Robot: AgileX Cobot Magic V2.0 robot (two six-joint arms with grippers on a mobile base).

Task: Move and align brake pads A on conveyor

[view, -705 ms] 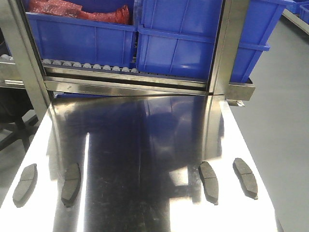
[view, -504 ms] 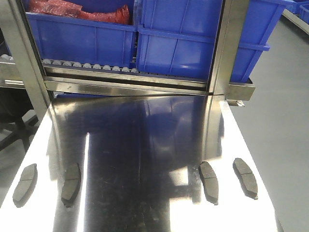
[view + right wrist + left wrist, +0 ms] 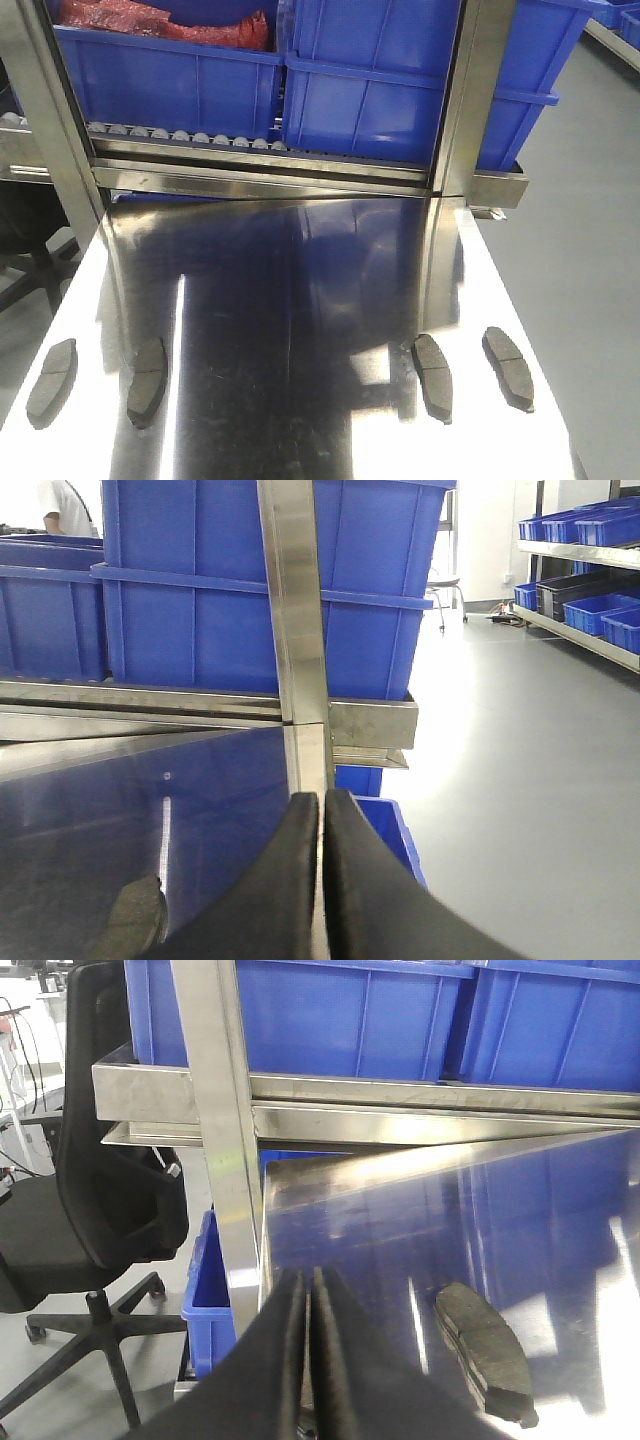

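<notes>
Four dark grey brake pads lie on the shiny steel tabletop (image 3: 300,330): two at the left (image 3: 51,379) (image 3: 147,376) and two at the right (image 3: 432,376) (image 3: 508,366). The charcoal conveyor belt is out of view. My left gripper (image 3: 308,1285) is shut and empty, above the table's left edge, with one pad (image 3: 482,1350) to its right. My right gripper (image 3: 320,805) is shut and empty, above the table's right edge, with one pad (image 3: 130,918) at its lower left. Neither gripper shows in the front view.
Blue bins (image 3: 370,80) sit on a steel roller rack (image 3: 260,175) behind the table; one holds red material (image 3: 160,25). Steel uprights (image 3: 470,100) stand at the far corners. A black office chair (image 3: 90,1190) is left of the table, and a blue bin (image 3: 385,825) is below the right edge.
</notes>
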